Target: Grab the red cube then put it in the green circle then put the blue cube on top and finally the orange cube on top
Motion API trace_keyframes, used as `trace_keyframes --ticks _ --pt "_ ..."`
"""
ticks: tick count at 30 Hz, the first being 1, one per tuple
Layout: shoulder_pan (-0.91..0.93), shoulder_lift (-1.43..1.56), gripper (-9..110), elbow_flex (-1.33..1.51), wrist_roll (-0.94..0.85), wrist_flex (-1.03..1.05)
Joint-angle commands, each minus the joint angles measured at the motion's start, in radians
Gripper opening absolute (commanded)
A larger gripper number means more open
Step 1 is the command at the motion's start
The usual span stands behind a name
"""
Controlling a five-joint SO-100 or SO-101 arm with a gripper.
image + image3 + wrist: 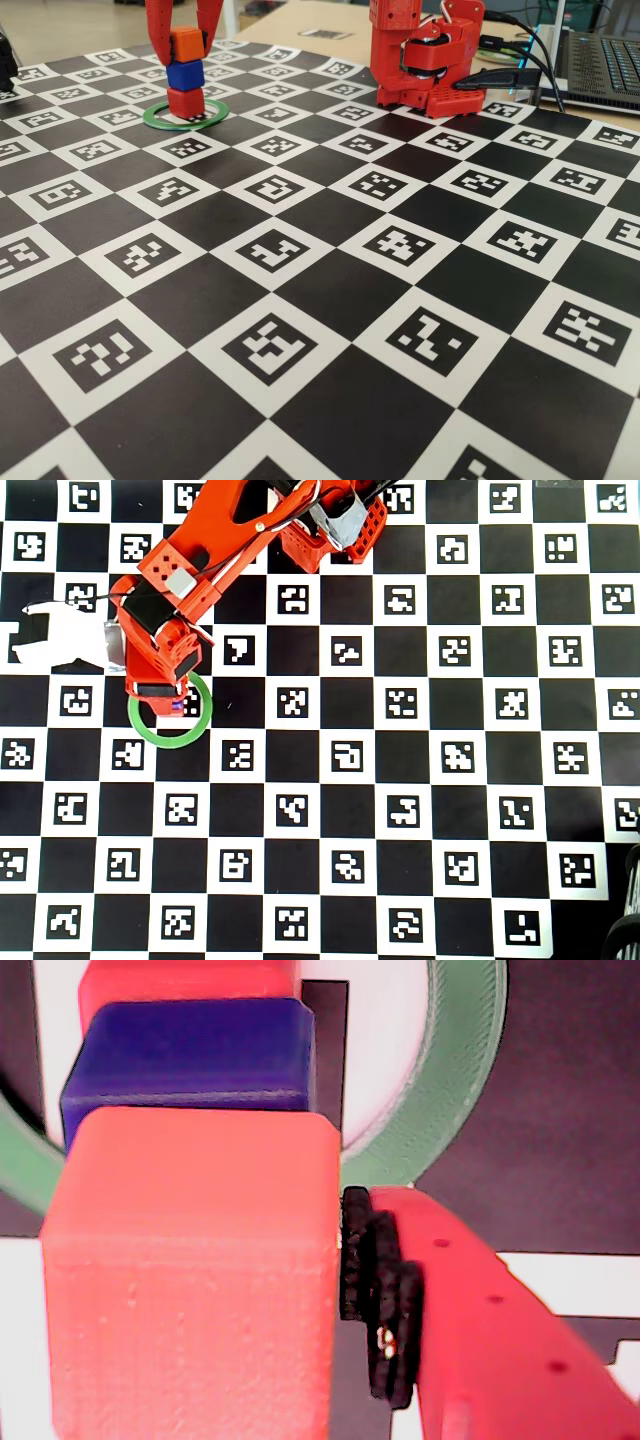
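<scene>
With red cube [185, 101] in ring [156, 118], blue [185, 75] stacked, orange [187, 44] on top: you only release; gripper [185, 40] fingers pinch orange.

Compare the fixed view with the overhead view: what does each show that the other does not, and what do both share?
Only the fixed view shows the stack: the red cube at the bottom, the blue cube on it, the orange cube on top, between the end effector fingers. Only the overhead view shows the whole arm stretched over the board, hiding the cubes. Both show the green circle and the checkerboard mat.
</scene>
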Motion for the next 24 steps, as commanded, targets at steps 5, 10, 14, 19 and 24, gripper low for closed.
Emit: trace_keyframes --ticks 5,10,14,19,24 --pt "0.017 0.058 41 -0.069 0.002 0.067" --pt "0.017 0.098 41 -0.172 0.02 0.178" --pt "-0.008 0.144 41 -0.242 0.086 0.252" --pt "-0.117 0.206 40 -0.262 0.209 0.311" --pt "-0.288 0.261 39 -0.267 0.393 0.345"
